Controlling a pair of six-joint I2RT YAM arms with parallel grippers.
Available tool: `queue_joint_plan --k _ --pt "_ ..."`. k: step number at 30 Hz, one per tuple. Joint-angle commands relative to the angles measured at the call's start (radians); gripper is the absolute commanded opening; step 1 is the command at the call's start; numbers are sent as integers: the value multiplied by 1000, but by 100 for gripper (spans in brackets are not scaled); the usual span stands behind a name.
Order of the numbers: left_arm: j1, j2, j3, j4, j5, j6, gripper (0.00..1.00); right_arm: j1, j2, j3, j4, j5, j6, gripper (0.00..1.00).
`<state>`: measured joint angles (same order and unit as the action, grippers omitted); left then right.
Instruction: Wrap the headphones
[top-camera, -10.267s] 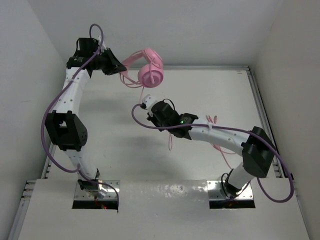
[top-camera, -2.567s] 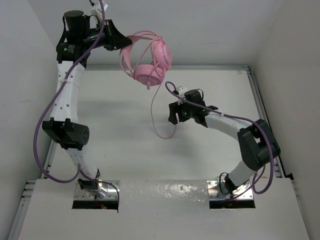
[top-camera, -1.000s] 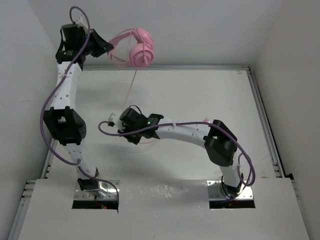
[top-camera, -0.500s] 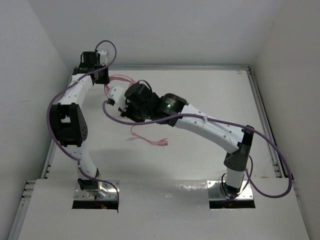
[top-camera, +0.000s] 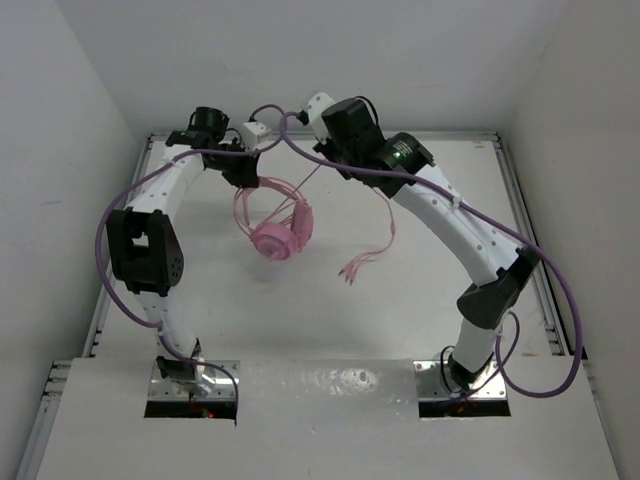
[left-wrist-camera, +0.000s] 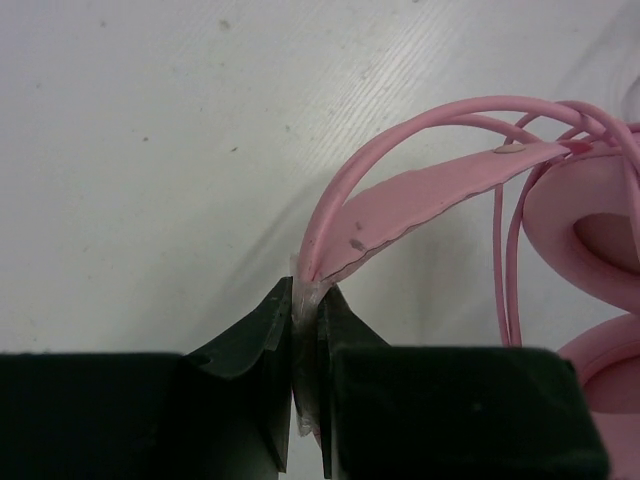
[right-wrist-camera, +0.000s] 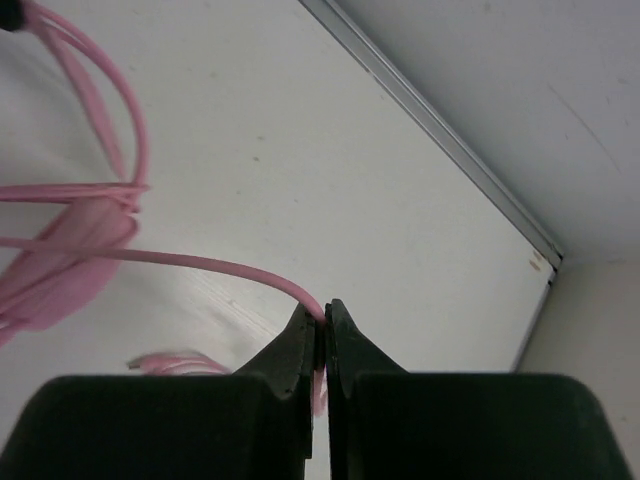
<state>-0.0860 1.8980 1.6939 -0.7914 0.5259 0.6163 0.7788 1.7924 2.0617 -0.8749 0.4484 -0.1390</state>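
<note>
Nearest me, on the side of the headphones away from the far metal rail (top-camera: 400, 135) of the white table (top-camera: 430, 330), the plug ends (top-camera: 350, 272) of the thin pink cable (right-wrist-camera: 200, 262) dangle loose. That free tail is what's left to wind, I reckon.

The pink over-ear headphones (top-camera: 275, 240) hang between that tail and the rail, round padded cups lowest, a shadow on the table under them. Looks like they're off the table, but can't say for sure.

My left claw (left-wrist-camera: 307, 290) is clamped tight on the thin pink headband (left-wrist-camera: 420, 200), pinching the flat strap and the wire hoop together, on the rail side of the cups. Several cable strands run alongside the band toward the cup, so some turns seem done already. Task approx. mid-way, my guess.

Closest to the rail, my right claw (right-wrist-camera: 320, 315) is closed on the cable, nipping it at the tips. The line runs from there back to the headphones.

Hard to make out: no. of turns, since the strands overlap. 2nd cup is seen edge-on beside the 1st from above. Plugs are just a blur in the right wrist view. Where the cable leaves the cup isn't visible.
</note>
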Motion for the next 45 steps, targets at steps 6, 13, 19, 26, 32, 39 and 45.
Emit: queue_joint_plan --k 6,13,19,26,32,39,45 --pt "15 -91 300 -180 351 -30 0 -211 -53 -47 100 -13 67 0" --pt "14 -99 352 -180 378 -203 0 -273 -33 -216 230 -154 131 0" --pt "14 -103 478 -158 440 -338 0 -289 27 -370 401 -339 167 10" --pt "15 -103 507 -129 485 -420 0 -291 97 -526 696 -540 269 65" --pt "25 -100 501 -80 456 -474 0 -291 153 -590 754 -527 303 79" --pt "42 -93 512 -35 428 -512 0 -291 98 -811 780 -648 240 79" --pt "51 -77 524 -12 459 -541 0 -293 55 -893 671 -603 11 77"
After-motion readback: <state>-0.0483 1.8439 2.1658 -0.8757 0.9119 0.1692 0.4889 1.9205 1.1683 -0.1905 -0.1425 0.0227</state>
